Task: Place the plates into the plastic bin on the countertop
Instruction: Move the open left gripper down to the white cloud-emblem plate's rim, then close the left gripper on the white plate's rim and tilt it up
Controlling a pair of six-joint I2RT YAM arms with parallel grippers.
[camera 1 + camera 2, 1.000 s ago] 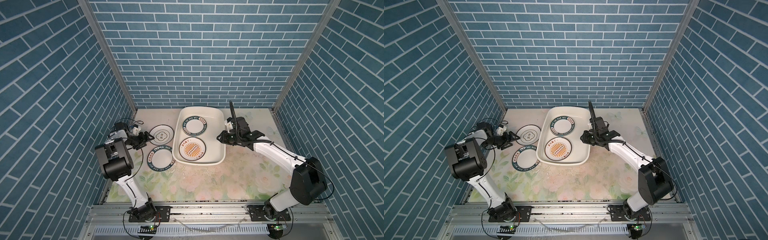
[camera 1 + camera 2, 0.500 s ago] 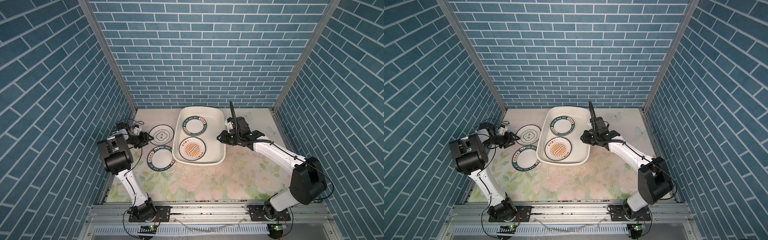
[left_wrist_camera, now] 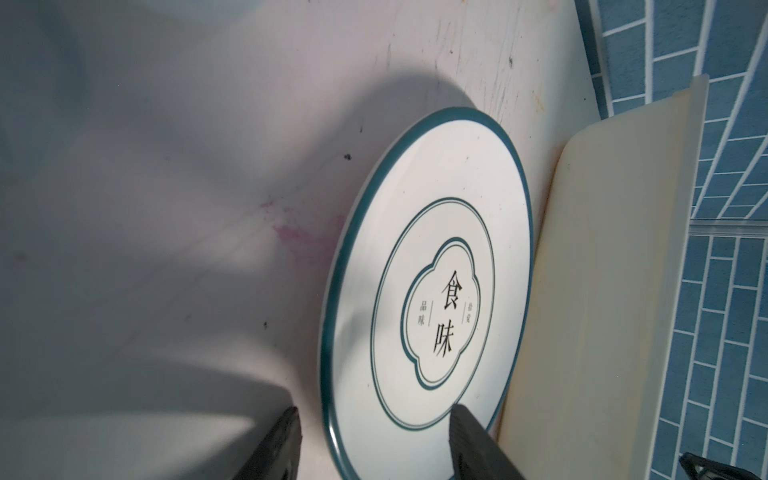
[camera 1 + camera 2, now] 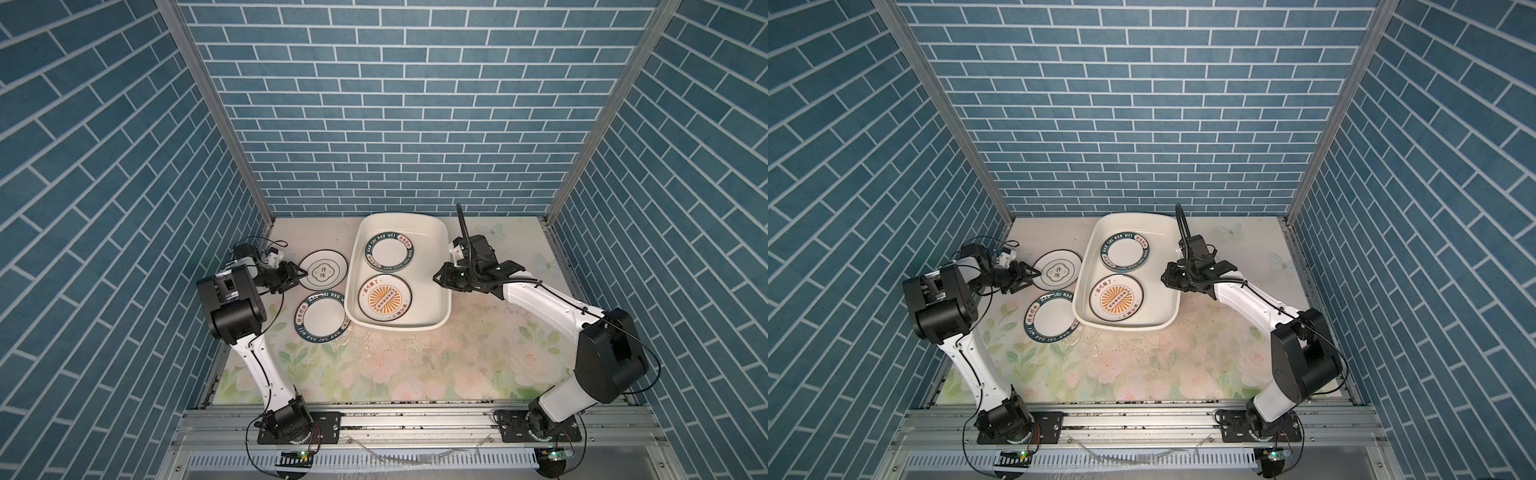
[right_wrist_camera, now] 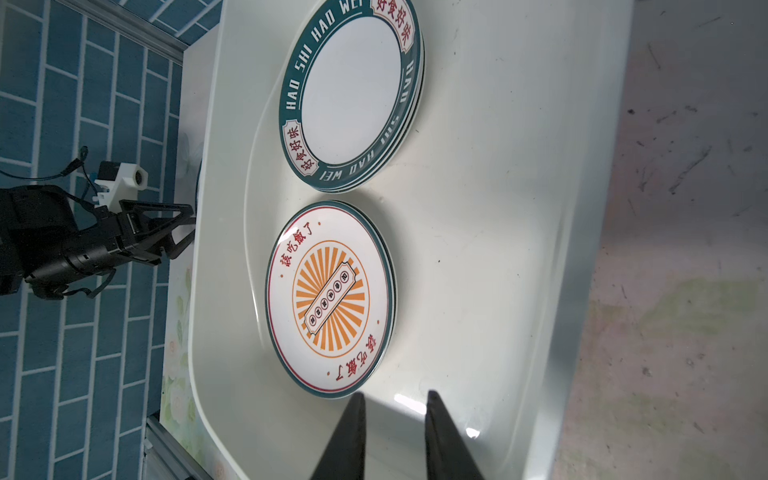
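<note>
Left wrist view: my left claw (image 3: 374, 411) is low and tilted at the table (image 3: 166, 208). It is part-open, one finger over the ringed plate (image 3: 432, 266) and one beside its rim, gripping nothing. That plate lies flat just beside the plastic bin (image 3: 602, 291); its centre reads 食味.

In both top views my right arm reaches to the bin's right rim. The right claw (image 4: 437, 279) is narrowly parted and empty.

- In the bin, far end: stacked green-rimmed plates (image 4: 390, 256), lettered HAO SHI HAO WEI.
- In the bin, near end: sunburst plates (image 4: 385, 298), red characters.
- On the table: another lettered plate (image 4: 321, 318) at the bin's near-left corner.

Since a second ago, my left claw has advanced to the ringed plate and narrowed. The right arm is unchanged.
</note>
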